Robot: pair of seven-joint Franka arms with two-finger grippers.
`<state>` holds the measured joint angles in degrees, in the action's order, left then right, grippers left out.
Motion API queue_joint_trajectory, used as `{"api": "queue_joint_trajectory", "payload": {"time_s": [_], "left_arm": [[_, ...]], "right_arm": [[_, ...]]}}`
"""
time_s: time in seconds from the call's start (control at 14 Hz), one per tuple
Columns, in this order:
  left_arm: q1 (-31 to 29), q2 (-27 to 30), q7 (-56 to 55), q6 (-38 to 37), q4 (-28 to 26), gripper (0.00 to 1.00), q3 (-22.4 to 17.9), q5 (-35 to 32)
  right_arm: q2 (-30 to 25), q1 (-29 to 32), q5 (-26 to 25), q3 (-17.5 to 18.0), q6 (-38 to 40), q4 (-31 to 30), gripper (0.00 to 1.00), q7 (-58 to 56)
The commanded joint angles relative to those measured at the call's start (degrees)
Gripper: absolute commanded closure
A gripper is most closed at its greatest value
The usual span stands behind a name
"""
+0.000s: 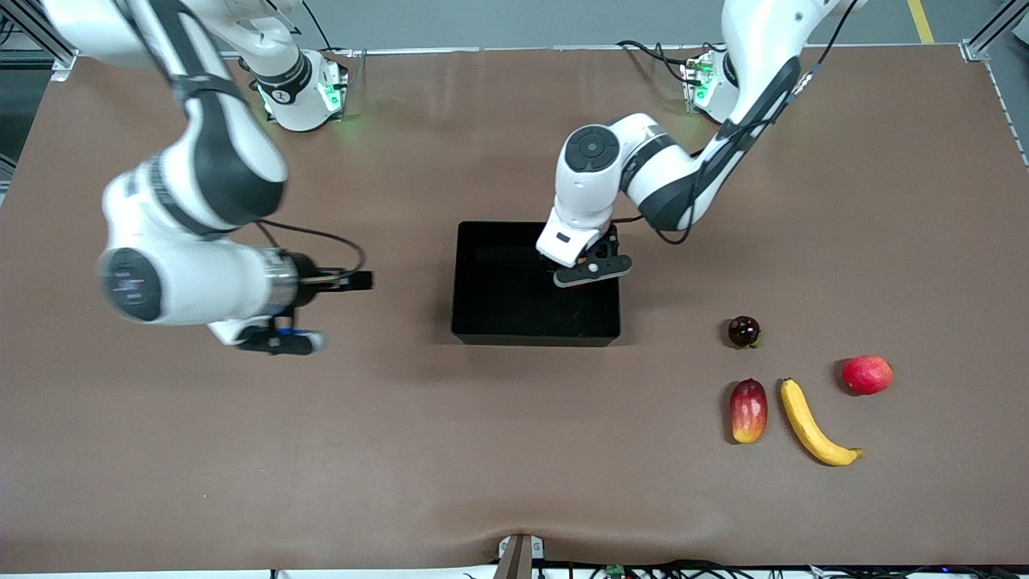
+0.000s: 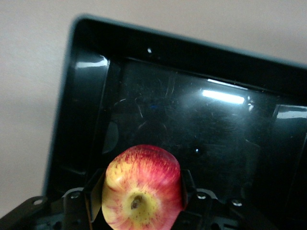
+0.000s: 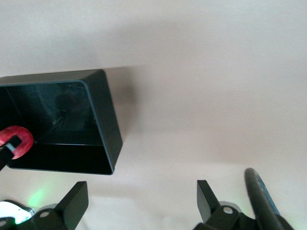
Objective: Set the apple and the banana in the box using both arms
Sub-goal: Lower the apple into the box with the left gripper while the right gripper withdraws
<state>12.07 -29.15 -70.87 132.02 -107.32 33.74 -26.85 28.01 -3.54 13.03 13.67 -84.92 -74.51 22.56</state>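
My left gripper (image 1: 575,270) is over the inside of the black box (image 1: 482,241), shut on the apple (image 2: 143,188), which is red with yellow patches and its stem dimple facing the left wrist camera. The front view hides the apple under the hand. The right wrist view shows the apple (image 3: 17,141) above the box (image 3: 103,120). The box's glossy floor (image 2: 158,110) lies below the apple. My right gripper (image 1: 346,281) is open and empty over bare table beside the box, toward the right arm's end; its fingers (image 3: 76,201) stand wide apart. The banana (image 1: 812,425) lies on the table toward the left arm's end, nearer the front camera than the box.
Beside the banana lie an elongated red-yellow fruit (image 1: 748,410), a plain red fruit (image 1: 867,375) and a small dark round fruit (image 1: 744,331). The brown table (image 1: 514,450) stretches wide around the box.
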Motion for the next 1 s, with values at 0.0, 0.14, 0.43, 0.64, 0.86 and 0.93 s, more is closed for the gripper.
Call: {"api": "queue_joint_trajectory", "payload": {"time_s": [0.0, 0.14, 0.43, 0.64, 0.86, 0.93], "left_arm": [[0.67, -2.48, -5.05, 2.02, 0.27, 1.0, 0.01, -5.3], [0.85, -3.8, -5.24, 2.02, 0.27, 1.0, 0.1, -6.8], [1.46, -4.77, -5.51, 2.02, -0.61, 1.0, 0.1, -6.99], [2.17, -5.65, -7.08, 2.02, -1.05, 1.0, 0.1, -6.99], [2.25, -6.0, -7.26, 2.02, -1.05, 0.56, 0.1, -6.99], [2.34, -6.0, -7.26, 2.02, -0.88, 0.09, 0.1, -6.99]], "right_arm": [[-1.45, 4.31, -1.33, 0.83, 2.83, 2.18, 0.0, -0.24], [-3.92, 7.56, -5.96, 0.91, 2.83, 2.27, 0.0, -6.96], [-6.12, 15.12, -10.65, 1.0, 2.66, 2.01, 0.0, -26.85], [-8.4, 17.68, -14.77, 1.0, 2.48, 1.39, 0.0, -27.31], [-15.93, 20.75, -15.14, 1.09, -3.29, -7.01, 0.0, -27.13], [-20.23, 20.85, -15.14, 1.09, -6.63, -12.1, 0.0, -27.13]]}}
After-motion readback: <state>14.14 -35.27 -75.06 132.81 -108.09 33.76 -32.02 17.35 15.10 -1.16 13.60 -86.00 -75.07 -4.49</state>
